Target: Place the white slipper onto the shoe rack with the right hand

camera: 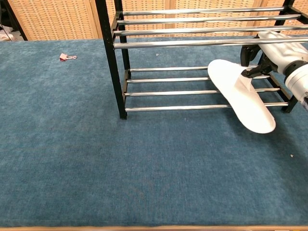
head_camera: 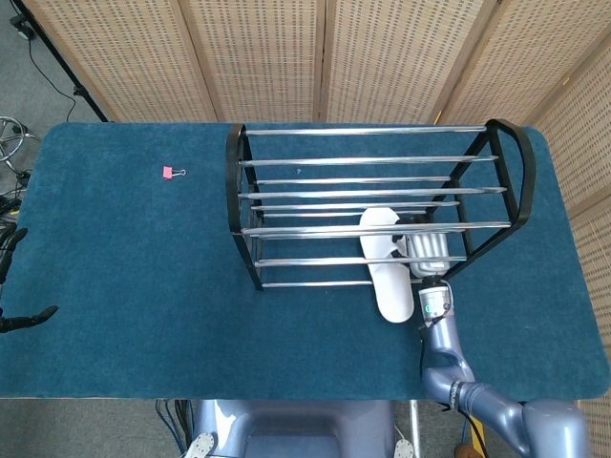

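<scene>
One white slipper [camera: 239,93] points toe-first into shoe rack [camera: 109,57].

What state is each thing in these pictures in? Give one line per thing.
slipper: held, toe over the lower bars, heel sticking out past the front.
right hand: grips the slipper's strap.
rack: upright, upper shelf bare.
pink clip: lying on the blue mat.

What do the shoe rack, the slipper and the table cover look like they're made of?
Shoe rack: probably metal; shiny chrome-like rails catch the light, with matte black end frames.
White slipper: thin, flat and matte, probably a foam or fabric disposable type.
Table cover: blue carpet or felt, with a fuzzy, napped texture.
</scene>
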Robot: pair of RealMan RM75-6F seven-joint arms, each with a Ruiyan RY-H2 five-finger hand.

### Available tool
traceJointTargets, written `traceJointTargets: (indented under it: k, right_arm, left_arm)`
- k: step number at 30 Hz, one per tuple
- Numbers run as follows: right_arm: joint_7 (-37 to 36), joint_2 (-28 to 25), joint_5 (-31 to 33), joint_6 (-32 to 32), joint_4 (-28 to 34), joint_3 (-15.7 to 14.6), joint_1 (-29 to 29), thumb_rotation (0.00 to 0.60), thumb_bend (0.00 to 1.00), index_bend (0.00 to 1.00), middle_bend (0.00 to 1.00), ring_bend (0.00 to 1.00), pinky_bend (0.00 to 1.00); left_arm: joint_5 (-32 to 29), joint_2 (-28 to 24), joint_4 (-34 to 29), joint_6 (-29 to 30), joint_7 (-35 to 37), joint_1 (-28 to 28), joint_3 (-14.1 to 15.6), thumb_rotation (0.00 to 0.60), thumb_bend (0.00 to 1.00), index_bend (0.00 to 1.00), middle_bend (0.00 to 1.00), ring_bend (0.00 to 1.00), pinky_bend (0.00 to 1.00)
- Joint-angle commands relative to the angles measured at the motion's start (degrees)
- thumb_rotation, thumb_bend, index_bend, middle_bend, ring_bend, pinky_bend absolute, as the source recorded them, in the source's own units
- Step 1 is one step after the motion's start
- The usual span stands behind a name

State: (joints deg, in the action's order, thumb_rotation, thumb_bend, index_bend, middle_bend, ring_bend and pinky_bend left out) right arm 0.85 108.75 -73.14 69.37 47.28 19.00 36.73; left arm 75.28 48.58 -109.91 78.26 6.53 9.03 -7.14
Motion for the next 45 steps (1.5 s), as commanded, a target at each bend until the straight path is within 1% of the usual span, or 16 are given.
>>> traceJointTargets:
  k: [1, 6, 12, 14, 16, 17, 18, 19, 20, 21, 23, 25, 33, 38, 45]
  right_arm:
    - [0.51, 0.68, 1.41, -0.77, -0.61, 1.06, 0.47, 0.600, 0.44, 0.64, 0.57, 0.42, 0.54]
    - [0.89, 1.54, 4.08, -2.04, -1.78, 3.39, 1.63, 0.600, 0.44, 0.63, 0.57, 0.42, 0.54]
    - [1.65, 2.09, 5.00, -2.31, -3.04, 3.76, 2.10, 0.600, 0.44, 0.64, 0.57, 0.42, 0.53]
    - [1.76, 2.13, 5.10, -2.57, -3.01, 3.59, 2.14, 0.600, 0.44, 0.62, 0.56, 0.41, 0.51]
    - [0.05, 1.25, 5.18, -4.08, -1.40, 3.26, 1.89, 0.600, 0.44, 0.57, 0.49, 0.37, 0.44]
    - [-0.53, 0.67, 5.36, -4.92, -0.53, 3.17, 1.75, 0.600, 0.42, 0.52, 0.43, 0.32, 0.39]
    - [-1.03, -0.11, 5.53, -5.82, 0.66, 3.05, 1.58, 0.600, 0.38, 0.45, 0.37, 0.26, 0.32]
    - [-1.27, -0.74, 5.65, -6.39, 1.59, 2.98, 1.47, 0.600, 0.34, 0.41, 0.33, 0.23, 0.29]
    - [-1.30, -1.32, 5.69, -6.77, 2.39, 2.86, 1.36, 0.600, 0.26, 0.36, 0.28, 0.18, 0.24]
    - [-1.16, -1.81, 5.77, -7.00, 3.11, 2.78, 1.24, 0.600, 0.20, 0.33, 0.24, 0.14, 0.21]
    - [-0.36, -2.60, 6.04, -7.20, 4.46, 2.66, 1.05, 0.600, 0.17, 0.30, 0.19, 0.10, 0.18]
    - [0.80, -3.44, 6.46, -7.50, 6.09, 2.50, 0.84, 0.600, 0.16, 0.28, 0.15, 0.07, 0.16]
    - [4.95, -5.81, 7.78, -7.17, 12.10, 1.86, -0.09, 0.600, 0.16, 0.26, 0.10, 0.03, 0.13]
    - [6.52, -6.59, 7.96, -6.50, 14.48, 1.09, -0.71, 0.600, 0.16, 0.26, 0.10, 0.03, 0.13]
    - [6.90, -7.49, 7.08, -4.65, 17.65, -0.17, -1.98, 0.600, 0.16, 0.26, 0.10, 0.03, 0.13]
  left_arm:
    - [-0.08, 0.02, 0.01, -0.18, -0.10, 0.06, 0.05, 0.600, 0.08, 0.00, 0.00, 0.00, 0.00]
    - [-0.40, 0.22, -0.05, -0.65, -0.96, 0.38, 0.08, 0.600, 0.08, 0.00, 0.00, 0.00, 0.00]
    - [-0.73, 0.27, -0.19, -0.60, -1.19, 0.42, -0.03, 0.600, 0.08, 0.00, 0.00, 0.00, 0.00]
    - [-0.79, 0.19, -0.22, -0.60, -1.05, 0.40, -0.06, 0.600, 0.08, 0.00, 0.00, 0.00, 0.00]
    - [-0.79, 0.14, -0.21, -0.52, -0.84, 0.35, -0.09, 0.600, 0.08, 0.00, 0.00, 0.00, 0.00]
    - [-0.79, 0.11, -0.16, -0.50, -0.75, 0.33, -0.09, 0.600, 0.08, 0.00, 0.00, 0.00, 0.00]
    - [-0.77, 0.08, -0.13, -0.51, -0.66, 0.31, -0.09, 0.600, 0.08, 0.00, 0.00, 0.00, 0.00]
    - [-0.79, 0.06, -0.11, -0.52, -0.63, 0.31, -0.09, 0.600, 0.08, 0.00, 0.00, 0.00, 0.00]
    - [-0.80, 0.06, -0.09, -0.53, -0.63, 0.31, -0.09, 0.600, 0.08, 0.00, 0.00, 0.00, 0.00]
    - [-0.79, 0.05, -0.10, -0.52, -0.61, 0.31, -0.10, 0.600, 0.08, 0.00, 0.00, 0.00, 0.00]
    - [-0.67, 0.05, -0.11, -0.51, -0.60, 0.31, -0.06, 0.600, 0.08, 0.00, 0.00, 0.00, 0.00]
    - [-0.53, 0.07, -0.14, -0.51, -0.67, 0.32, -0.02, 0.600, 0.08, 0.00, 0.00, 0.00, 0.00]
    - [-0.27, 0.11, -0.26, -0.22, -0.69, 0.20, 0.05, 0.600, 0.08, 0.00, 0.00, 0.00, 0.00]
    - [-0.11, 0.06, -0.22, -0.18, -0.48, 0.16, 0.08, 0.600, 0.08, 0.00, 0.00, 0.00, 0.00]
    - [-0.11, 0.03, -0.10, -0.18, -0.30, 0.16, 0.06, 0.600, 0.08, 0.00, 0.00, 0.00, 0.00]
